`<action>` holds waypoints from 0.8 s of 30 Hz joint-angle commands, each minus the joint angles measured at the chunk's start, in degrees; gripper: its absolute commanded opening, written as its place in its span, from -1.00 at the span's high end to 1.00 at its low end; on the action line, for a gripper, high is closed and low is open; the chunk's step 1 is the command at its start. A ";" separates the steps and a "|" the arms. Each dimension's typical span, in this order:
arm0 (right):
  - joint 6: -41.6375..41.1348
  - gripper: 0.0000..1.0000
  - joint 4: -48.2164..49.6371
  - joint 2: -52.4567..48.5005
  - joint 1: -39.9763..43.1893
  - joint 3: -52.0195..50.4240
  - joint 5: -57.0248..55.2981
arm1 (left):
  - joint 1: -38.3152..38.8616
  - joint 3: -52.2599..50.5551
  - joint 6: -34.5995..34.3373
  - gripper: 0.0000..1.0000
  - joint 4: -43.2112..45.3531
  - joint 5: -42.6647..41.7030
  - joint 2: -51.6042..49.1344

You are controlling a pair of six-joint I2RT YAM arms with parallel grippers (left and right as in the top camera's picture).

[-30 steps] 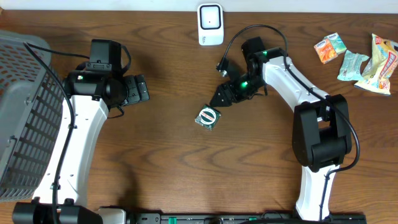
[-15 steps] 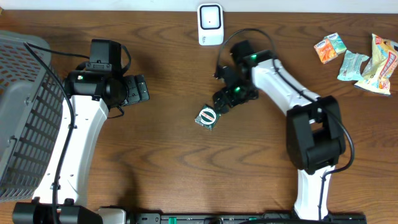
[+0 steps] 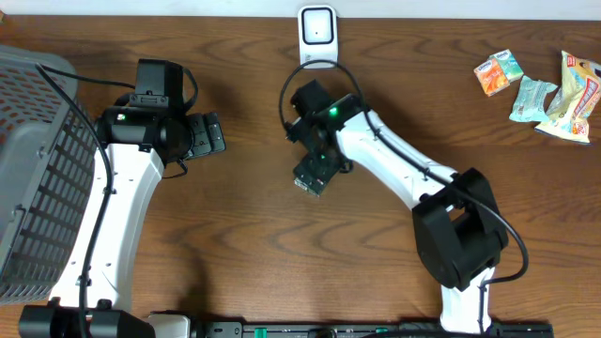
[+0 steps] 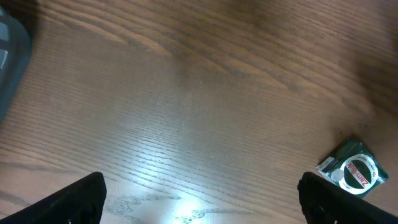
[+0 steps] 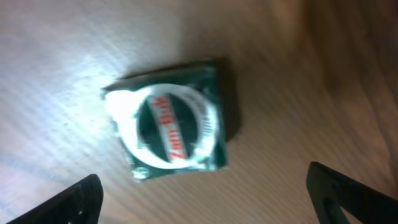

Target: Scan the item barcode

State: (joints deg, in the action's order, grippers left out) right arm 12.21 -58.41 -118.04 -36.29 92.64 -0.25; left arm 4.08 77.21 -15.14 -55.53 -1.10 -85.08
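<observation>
The item, a green packet (image 5: 168,127) with a white ring and red lettering, lies flat on the wooden table. My right gripper (image 5: 208,198) hovers just above it, open, and the packet sits beyond the fingertips rather than between them. From overhead the right gripper (image 3: 313,172) covers most of the packet (image 3: 302,184). A white scanner (image 3: 317,36) stands at the table's far edge. My left gripper (image 3: 211,134) rests well to the left, open and empty. The left wrist view has the packet (image 4: 351,171) at its lower right, beyond the left gripper (image 4: 204,200).
A grey mesh basket (image 3: 38,160) fills the left side. Several snack packets lie at the far right: an orange one (image 3: 498,73), a pale green one (image 3: 533,99) and a yellow one (image 3: 577,84).
My right arm has swung left from beside the packet to directly over it, and its jaws have opened wider. The packet and the left arm have stayed put.
</observation>
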 commanded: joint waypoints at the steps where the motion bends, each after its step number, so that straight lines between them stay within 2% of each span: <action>1: 4.63 -0.99 0.17 0.24 -2.10 0.13 -1.16 | -0.02 0.24 0.31 -0.96 -0.13 0.72 -0.26; 11: 8.26 -0.98 1.16 -0.22 -2.16 -2.12 -5.40 | -0.02 0.24 0.31 -0.96 -0.13 0.72 -0.28; 24: 8.94 -0.98 15.41 -0.22 -2.16 -13.00 -5.42 | -0.02 0.24 0.31 -0.96 -0.13 0.72 -0.26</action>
State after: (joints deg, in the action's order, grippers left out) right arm 20.21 -44.75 -118.04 -38.54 81.01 -4.78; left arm 4.08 77.21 -15.11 -55.53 -1.10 -85.08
